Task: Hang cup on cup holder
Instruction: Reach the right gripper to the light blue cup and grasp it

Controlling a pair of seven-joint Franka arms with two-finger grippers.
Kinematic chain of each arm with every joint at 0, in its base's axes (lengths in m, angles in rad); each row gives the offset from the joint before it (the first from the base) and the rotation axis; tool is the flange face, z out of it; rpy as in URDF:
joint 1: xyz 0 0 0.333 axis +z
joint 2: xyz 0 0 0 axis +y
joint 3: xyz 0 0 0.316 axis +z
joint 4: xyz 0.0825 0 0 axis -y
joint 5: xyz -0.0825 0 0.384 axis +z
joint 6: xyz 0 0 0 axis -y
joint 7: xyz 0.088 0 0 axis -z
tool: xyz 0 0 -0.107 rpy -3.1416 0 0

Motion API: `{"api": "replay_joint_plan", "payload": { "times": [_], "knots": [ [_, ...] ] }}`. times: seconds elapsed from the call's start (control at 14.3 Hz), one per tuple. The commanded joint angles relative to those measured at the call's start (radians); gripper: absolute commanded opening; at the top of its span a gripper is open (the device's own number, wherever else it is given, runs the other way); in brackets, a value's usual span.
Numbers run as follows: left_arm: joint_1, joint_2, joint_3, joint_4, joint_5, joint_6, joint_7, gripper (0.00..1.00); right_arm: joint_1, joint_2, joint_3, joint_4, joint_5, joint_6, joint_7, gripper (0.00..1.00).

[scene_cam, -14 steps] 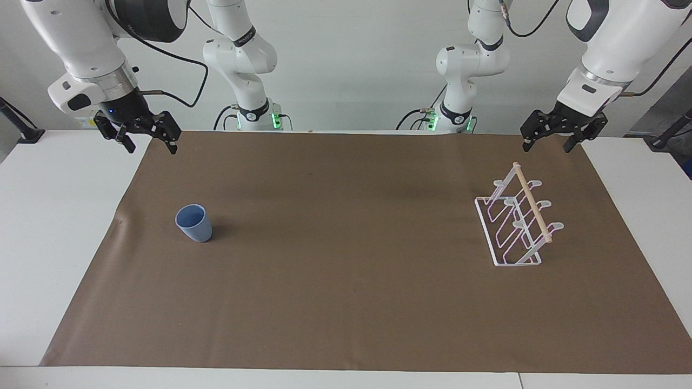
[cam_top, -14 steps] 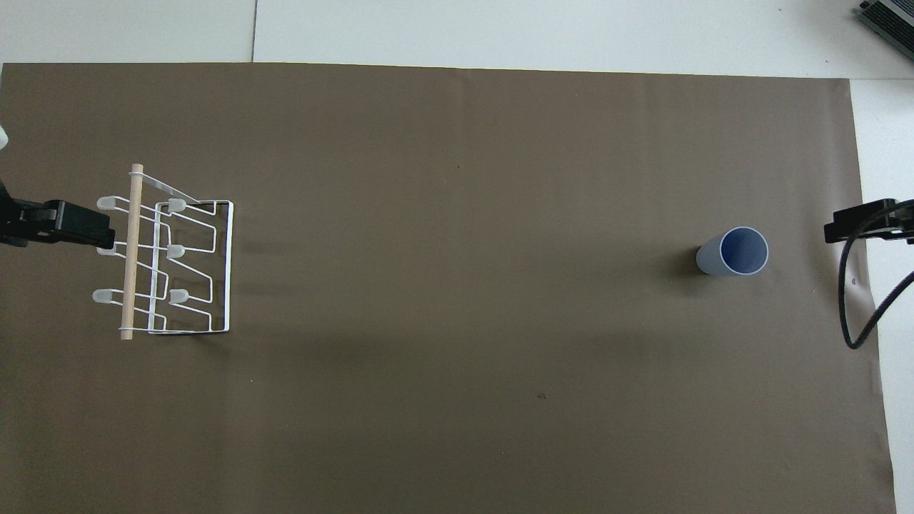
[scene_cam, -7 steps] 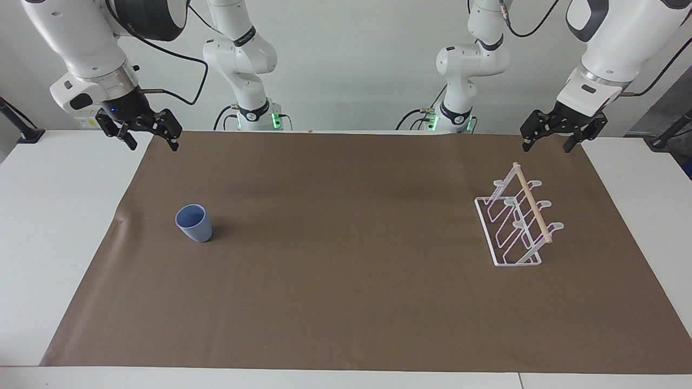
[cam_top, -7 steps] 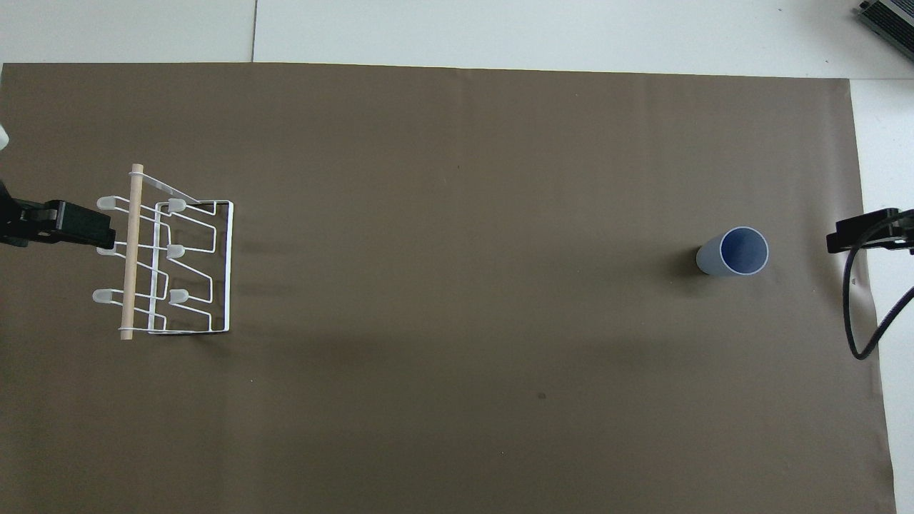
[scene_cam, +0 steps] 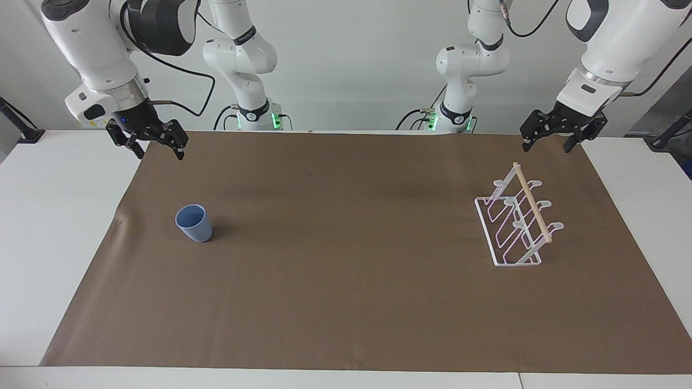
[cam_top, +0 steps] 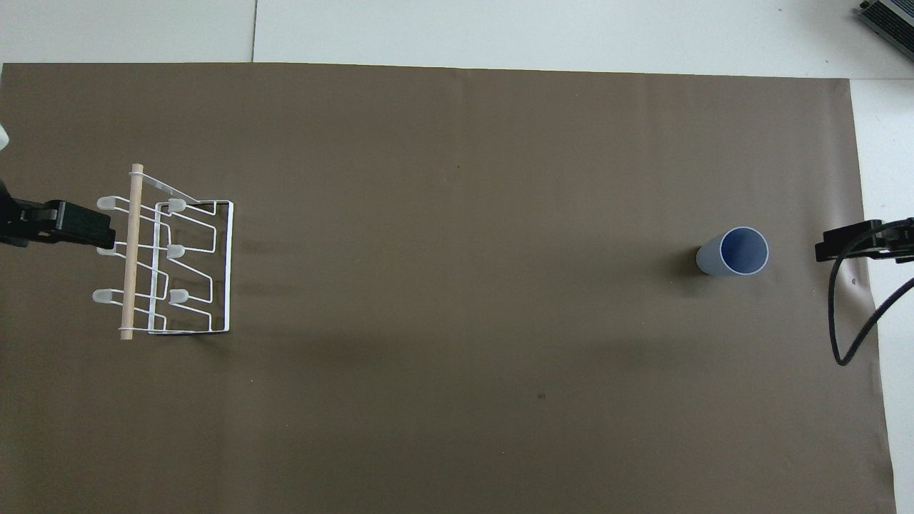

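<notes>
Shifted toward the cup (scene_cam: 193, 223), the right gripper (scene_cam: 160, 152) hangs jaws agape — left gripper (scene_cam: 546, 141) unmoved, likewise agape.

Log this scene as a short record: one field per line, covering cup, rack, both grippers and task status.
cup: the cup stands upright, mouth up, on the brown mat toward the right arm's end of the table
rack: the cup holder stands on the mat toward the left arm's end, prongs bare
right gripper: the right gripper is open, up in the air over the mat's edge, holding nothing
left gripper: the left gripper is open, up in the air over the mat's edge, holding nothing
status: cup not yet picked up
</notes>
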Motion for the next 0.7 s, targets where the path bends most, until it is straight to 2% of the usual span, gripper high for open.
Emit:
{"api": "replay_joint_plan", "payload": {
  "times": [0.0, 0.63],
  "knots": [
    [0.002, -0.027, -0.002, -0.033, -0.004, 0.021, -0.013, 1.00, -0.004, -0.047, 0.004, -0.107, -0.004, 0.086, 0.011, 1.00],
    [-0.006, -0.030, -0.002, -0.035, -0.002, 0.010, -0.008, 1.00, 0.010, -0.008, 0.004, -0.299, -0.004, 0.372, 0.019, 1.00]
  ]
}}
